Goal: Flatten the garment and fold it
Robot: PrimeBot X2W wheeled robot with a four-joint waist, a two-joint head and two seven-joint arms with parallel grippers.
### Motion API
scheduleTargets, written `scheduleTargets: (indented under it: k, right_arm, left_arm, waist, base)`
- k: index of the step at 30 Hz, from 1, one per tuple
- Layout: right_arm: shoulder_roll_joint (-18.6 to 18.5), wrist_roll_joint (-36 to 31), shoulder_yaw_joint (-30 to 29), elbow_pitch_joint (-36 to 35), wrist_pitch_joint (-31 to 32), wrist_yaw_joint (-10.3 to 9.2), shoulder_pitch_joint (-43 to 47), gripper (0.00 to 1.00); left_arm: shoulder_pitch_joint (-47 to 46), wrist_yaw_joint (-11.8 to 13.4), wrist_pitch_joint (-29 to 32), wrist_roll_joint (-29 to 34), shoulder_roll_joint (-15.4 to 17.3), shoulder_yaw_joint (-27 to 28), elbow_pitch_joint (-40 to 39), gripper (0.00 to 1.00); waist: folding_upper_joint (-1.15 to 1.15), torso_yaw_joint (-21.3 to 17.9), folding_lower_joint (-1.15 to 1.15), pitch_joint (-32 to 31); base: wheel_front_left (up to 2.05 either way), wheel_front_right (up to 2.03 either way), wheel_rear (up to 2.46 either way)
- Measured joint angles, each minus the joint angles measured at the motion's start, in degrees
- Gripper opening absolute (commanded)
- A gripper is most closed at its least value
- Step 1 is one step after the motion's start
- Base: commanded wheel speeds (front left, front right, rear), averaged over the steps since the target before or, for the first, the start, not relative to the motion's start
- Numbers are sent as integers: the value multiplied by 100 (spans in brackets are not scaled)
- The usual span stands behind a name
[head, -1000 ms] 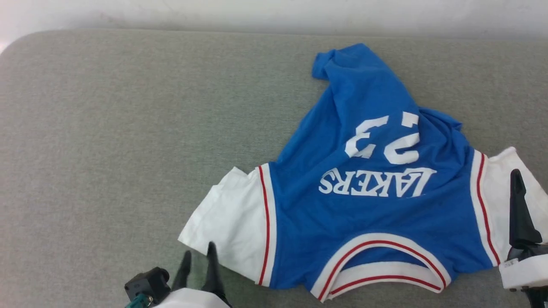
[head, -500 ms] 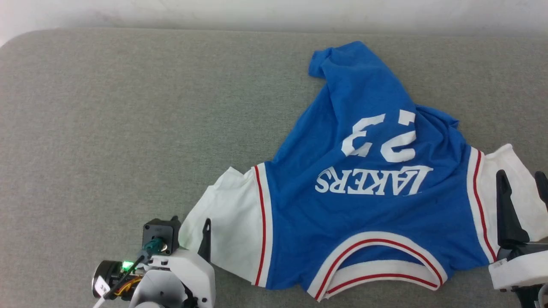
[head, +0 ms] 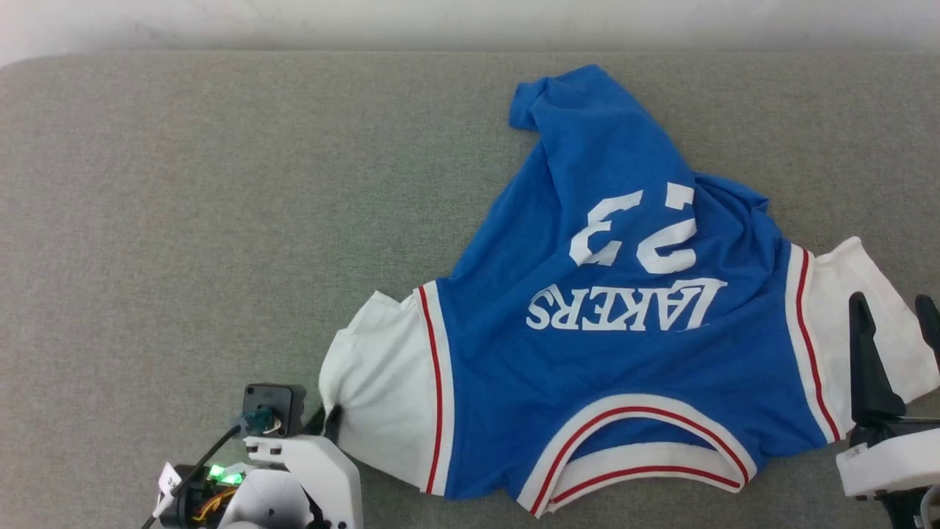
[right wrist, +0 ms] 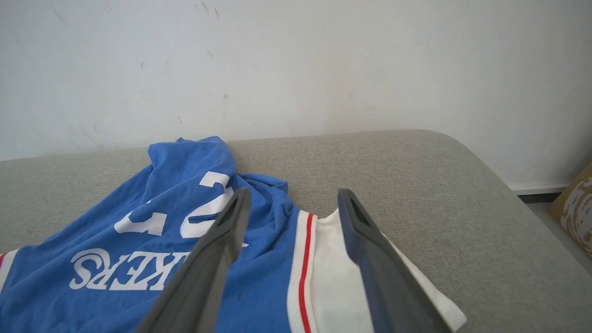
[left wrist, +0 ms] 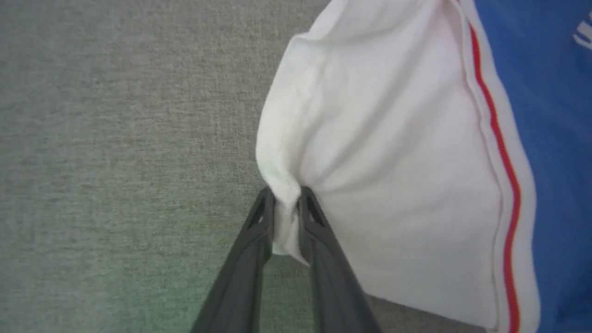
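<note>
left gripper (left wrist: 286,196) is clamped on the sleeve hem (left wrist: 279,173) at 8 o'clock of the Lakers jersey (head: 587,367), right gripper (right wrist: 293,194) hangs wide open over the 3 o'clock sleeve (right wrist: 335,277)

A bare indoor room, whether home or test space cannot be told: a grey fabric-covered padded surface (head: 183,220) with rounded corners sits against a scuffed white wall (right wrist: 296,69), with a white skirting board (right wrist: 536,187) and a brown cardboard box (right wrist: 576,208) at its side.

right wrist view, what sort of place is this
Probably a plain indoor room: a grey padded surface against a scuffed white wall, with what looks like a cardboard box beside it.
</note>
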Motion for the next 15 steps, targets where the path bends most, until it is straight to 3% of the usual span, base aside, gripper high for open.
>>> scheduleTargets:
  k: [5, 8, 12, 15]
  right_arm:
    - [0, -8, 23, 22, 42, 0, -5, 100]
    - [0, -13, 5, 20, 43, 0, -5, 100]
    - [-1, -43, 25, 11, 64, 0, -4, 100]
    - [1, -54, 38, -3, 122, 0, -12, 100]
  left_arm:
    - [2, -56, -268, -148, -141, 53, 188, 0]
    - [18, -58, -641, -432, -426, 198, 134, 0]
    - [1, -110, -1218, -923, -957, 468, -389, 0]
    - [29, -43, -1519, -1087, -1061, 772, -765, 0]
  waist:
    - [0, 49, 1, -72]
    - [0, 99, 1, -137]
    - [0, 201, 1, -204]
    - [0, 267, 1, -244]
  base:
    - [0, 0, 0]
    - [0, 0, 0]
    - [0, 0, 0]
    - [0, 0, 0]
